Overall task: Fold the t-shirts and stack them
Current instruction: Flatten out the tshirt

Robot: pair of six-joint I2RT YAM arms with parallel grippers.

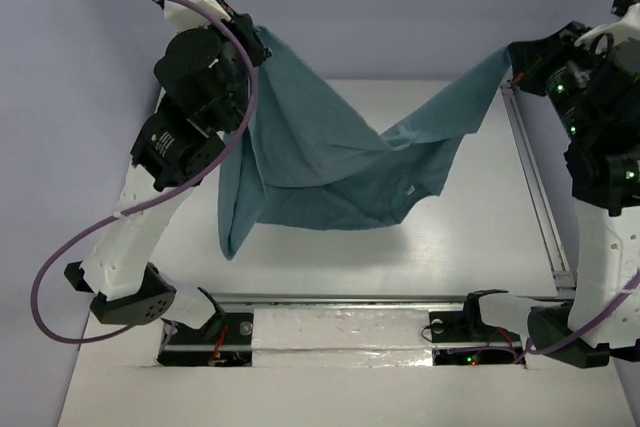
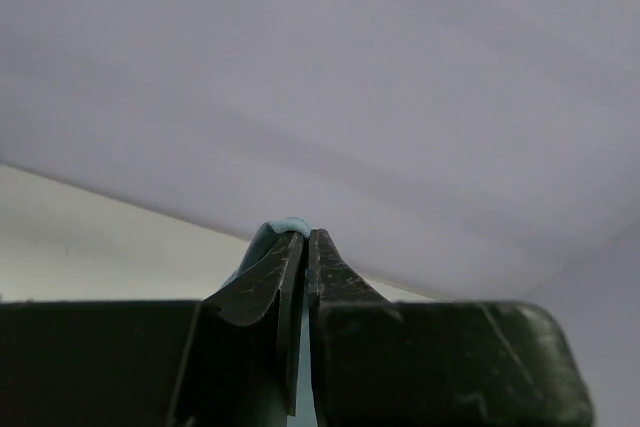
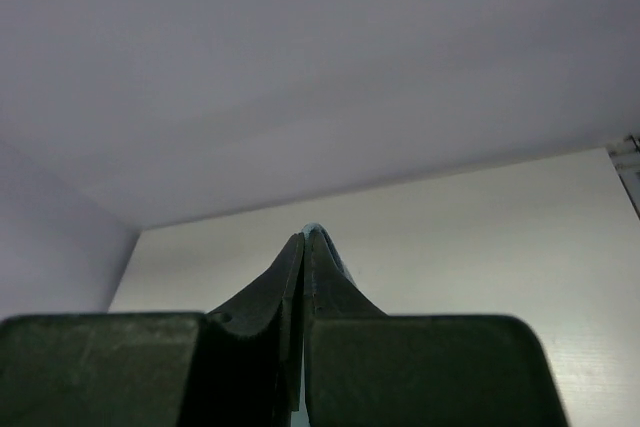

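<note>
Teal t-shirt [image 1: 330, 162] is being held aloft over the counter [image 1: 470, 247], slung between the two arms across the upper middle of the overhead frame.

- One end is being pinched by the left gripper [image 1: 252, 47] at upper left, the other by the right gripper [image 1: 520, 65] at upper right.
- Left wrist view: jaws are being pressed together on a small teal fold at their tips.
- Right wrist view: jaws likewise closed, with a thin sliver of teal being clamped between them.
- Cloth is sagging in a deep swag at frame centre. A long tail is hanging below the left grip toward lower left. Whether its tip is touching the counter cannot be told.
- Which parts of the garment are being gripped cannot be told.

Step judged: the shirt is being lifted and spread ahead of laying out, and no fold is made yet.

Next move judged: the cloth is to be released by opening both grippers. Both are first to be lowered evenly so the cloth is laid flat without bunching.
</note>
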